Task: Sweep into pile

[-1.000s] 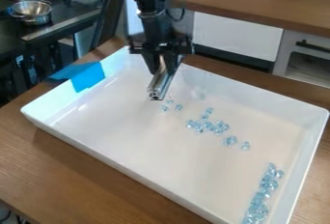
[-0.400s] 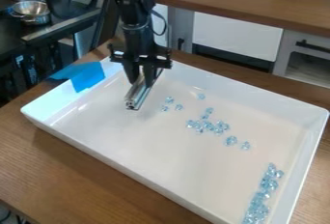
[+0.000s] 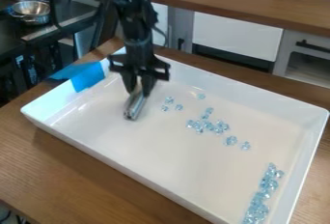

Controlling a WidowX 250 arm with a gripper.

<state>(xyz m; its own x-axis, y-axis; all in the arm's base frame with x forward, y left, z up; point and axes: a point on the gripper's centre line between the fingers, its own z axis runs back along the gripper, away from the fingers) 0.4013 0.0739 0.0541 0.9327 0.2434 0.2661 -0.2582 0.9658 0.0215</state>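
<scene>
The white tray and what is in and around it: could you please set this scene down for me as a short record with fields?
container: white tray on a wooden table
hand: over the tray's far left part, holding a silver metal bar
main pile: pale blue clear pieces along the near right side
middle cluster: looser group
strays: a few small pieces right of the bar
tape: blue, over the left rim
background: metal bowl, upper left
status: pieces not yet in one pile

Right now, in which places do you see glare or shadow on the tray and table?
Camera view: bright glare on the left wall of the white tray, streaks near its foot, a soft shadow on the wooden table along the tray's near side.
</scene>
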